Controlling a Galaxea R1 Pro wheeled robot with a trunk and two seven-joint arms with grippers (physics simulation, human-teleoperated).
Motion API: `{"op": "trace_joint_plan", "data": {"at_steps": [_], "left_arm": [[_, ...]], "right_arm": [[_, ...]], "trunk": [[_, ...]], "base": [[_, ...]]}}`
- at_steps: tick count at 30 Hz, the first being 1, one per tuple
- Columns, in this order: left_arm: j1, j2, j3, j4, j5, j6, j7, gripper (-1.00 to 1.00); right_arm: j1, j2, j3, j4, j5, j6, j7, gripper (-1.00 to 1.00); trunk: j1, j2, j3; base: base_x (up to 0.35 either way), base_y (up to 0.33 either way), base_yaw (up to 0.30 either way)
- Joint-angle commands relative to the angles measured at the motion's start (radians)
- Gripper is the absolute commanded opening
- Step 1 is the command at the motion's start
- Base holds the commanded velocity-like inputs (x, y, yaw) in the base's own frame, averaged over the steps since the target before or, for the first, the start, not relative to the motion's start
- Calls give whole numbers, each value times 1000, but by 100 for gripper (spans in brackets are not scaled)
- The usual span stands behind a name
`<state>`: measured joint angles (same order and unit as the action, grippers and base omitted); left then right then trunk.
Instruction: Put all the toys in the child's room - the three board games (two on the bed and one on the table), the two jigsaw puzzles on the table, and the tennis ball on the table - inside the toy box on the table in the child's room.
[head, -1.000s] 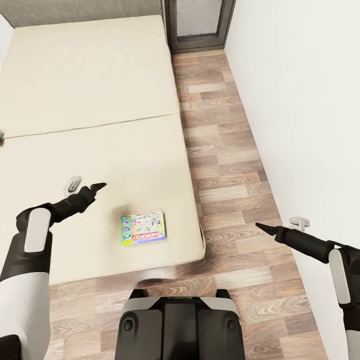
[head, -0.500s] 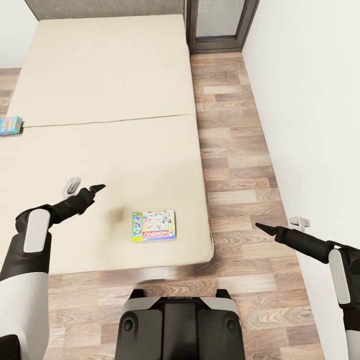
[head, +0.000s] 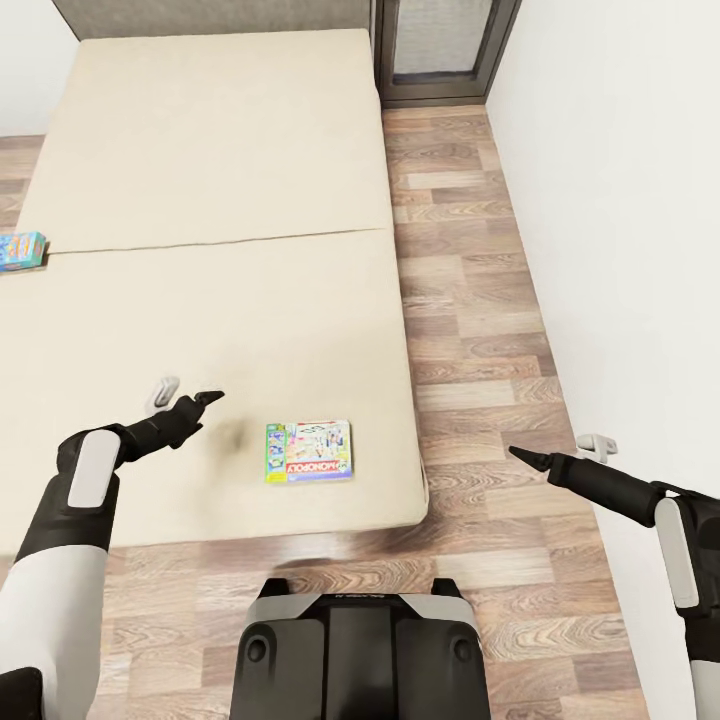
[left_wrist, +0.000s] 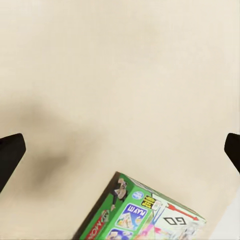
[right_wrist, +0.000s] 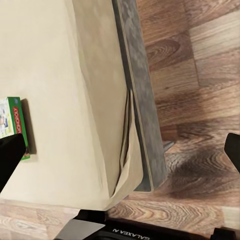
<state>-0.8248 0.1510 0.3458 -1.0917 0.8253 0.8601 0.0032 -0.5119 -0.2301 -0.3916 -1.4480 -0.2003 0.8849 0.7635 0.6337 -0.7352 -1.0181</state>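
A green-white-red Monopoly board game (head: 308, 451) lies flat on the cream bed (head: 220, 150) near its front right corner. My left gripper (head: 205, 399) hovers open over the mattress just left of it. The left wrist view shows a corner of that box (left_wrist: 145, 215) past the spread fingertips of the left gripper (left_wrist: 120, 152). A smaller blue board game (head: 20, 250) lies at the bed's left edge. My right gripper (head: 520, 456) hangs open over the floor to the right of the bed. From the right wrist, the right gripper (right_wrist: 120, 155) is above the bed's corner, with the Monopoly box (right_wrist: 12, 125) off to one side.
Wood floor (head: 470, 300) runs between the bed and a white wall (head: 620, 200) on the right. A dark-framed door (head: 435, 45) stands at the far end, next to the grey headboard (head: 200, 12). My base (head: 360, 650) is at the bed's foot.
The view swung left a second ago, bringing the blue box into sight, then held still. My left arm has since moved slightly lower and closer to the Monopoly box. The right arm stayed put.
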Motion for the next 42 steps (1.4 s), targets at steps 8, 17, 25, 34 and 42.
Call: {"op": "trace_joint_plan", "data": {"at_steps": [8, 17, 25, 34, 42], "left_arm": [[0, -2, -103, 112, 3, -12, -1, 100], [0, -32, -208, 208, 4, -91, -1, 100], [0, -52, -236, 246, 4, -127, -2, 100], [0, -59, -244, 260, 5, -141, -2, 100], [0, -61, -245, 263, 5, -145, -2, 100]], "right_arm": [[-1, 0, 1, 0, -1, 5, 4, 100], [0, 0, 2, -1, -2, 5, 4, 100], [0, 0, 2, -1, -2, 5, 4, 100], [0, 0, 2, -2, -2, 5, 4, 100], [0, 0, 2, -2, -2, 5, 4, 100]], "trunk": [[0, -1, -1], [0, -1, -1], [0, -1, -1], [0, -1, -1], [0, -1, -1]], "base": [[0, 0, 5], [0, 0, 1], [0, 0, 0], [0, 0, 0], [0, 0, 0]]}}
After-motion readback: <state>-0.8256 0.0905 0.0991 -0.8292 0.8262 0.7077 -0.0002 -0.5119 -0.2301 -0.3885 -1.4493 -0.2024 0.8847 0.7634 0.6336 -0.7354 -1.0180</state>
